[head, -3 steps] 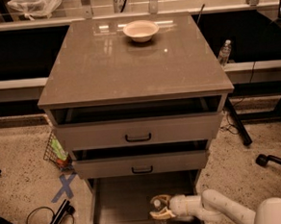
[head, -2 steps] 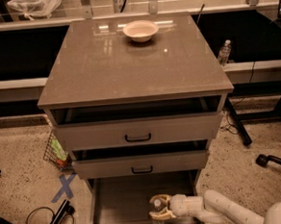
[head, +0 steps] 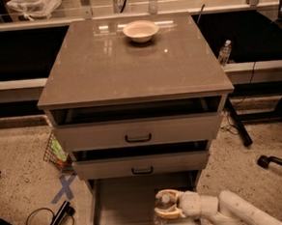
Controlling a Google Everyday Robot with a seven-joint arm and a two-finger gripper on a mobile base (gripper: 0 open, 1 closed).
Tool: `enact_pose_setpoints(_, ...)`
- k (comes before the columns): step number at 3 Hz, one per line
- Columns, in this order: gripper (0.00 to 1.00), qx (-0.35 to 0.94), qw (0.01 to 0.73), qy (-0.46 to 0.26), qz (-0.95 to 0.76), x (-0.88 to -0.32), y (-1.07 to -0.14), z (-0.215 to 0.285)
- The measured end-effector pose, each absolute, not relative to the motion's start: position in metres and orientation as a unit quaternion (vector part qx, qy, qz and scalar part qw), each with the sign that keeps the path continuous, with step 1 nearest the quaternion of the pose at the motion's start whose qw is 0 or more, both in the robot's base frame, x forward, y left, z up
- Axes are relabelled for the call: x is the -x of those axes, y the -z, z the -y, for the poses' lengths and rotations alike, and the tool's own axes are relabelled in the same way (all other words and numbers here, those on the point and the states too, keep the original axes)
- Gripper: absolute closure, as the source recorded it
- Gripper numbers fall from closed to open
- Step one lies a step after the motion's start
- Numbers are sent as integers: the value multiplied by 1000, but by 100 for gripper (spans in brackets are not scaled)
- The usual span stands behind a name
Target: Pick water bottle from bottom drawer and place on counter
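The water bottle (head: 162,201) is held up above the open bottom drawer (head: 121,208), right of its middle; only its white cap and clear shoulder show. My gripper (head: 163,206) reaches in from the lower right on a pale arm, and its two cream fingers (head: 166,213) sit on either side of the bottle. The glossy grey-brown counter (head: 103,64) tops the cabinet above, with a white bowl (head: 140,30) near its back edge.
The two upper drawers (head: 137,131) stand slightly pulled out over the bottom one. A smaller clear bottle (head: 224,53) stands on the shelf rail to the right. A wire basket (head: 56,153), a blue floor cross (head: 64,188) and a black cable (head: 47,222) lie left of the cabinet.
The gripper has stayed around the bottle and lifted it up above the bottom drawer. Nothing else has moved.
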State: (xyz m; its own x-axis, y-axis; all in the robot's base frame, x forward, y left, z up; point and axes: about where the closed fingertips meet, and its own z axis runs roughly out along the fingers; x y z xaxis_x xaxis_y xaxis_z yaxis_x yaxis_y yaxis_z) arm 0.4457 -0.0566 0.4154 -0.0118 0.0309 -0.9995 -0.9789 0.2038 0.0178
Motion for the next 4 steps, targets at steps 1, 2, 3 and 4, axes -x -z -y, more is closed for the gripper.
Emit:
enact_pose_setpoints(1, 100, 426, 558, -445, -556, -433, -487, 65)
enact_pose_setpoints(2, 100, 415, 555, -424, -583, -430, -544, 74)
enact_pose_setpoints(3, 100, 412, 546, -389, -617, -436, -601, 82)
enact_pose_setpoints(4, 100, 417, 543, -391, -615, -438, -604, 80)
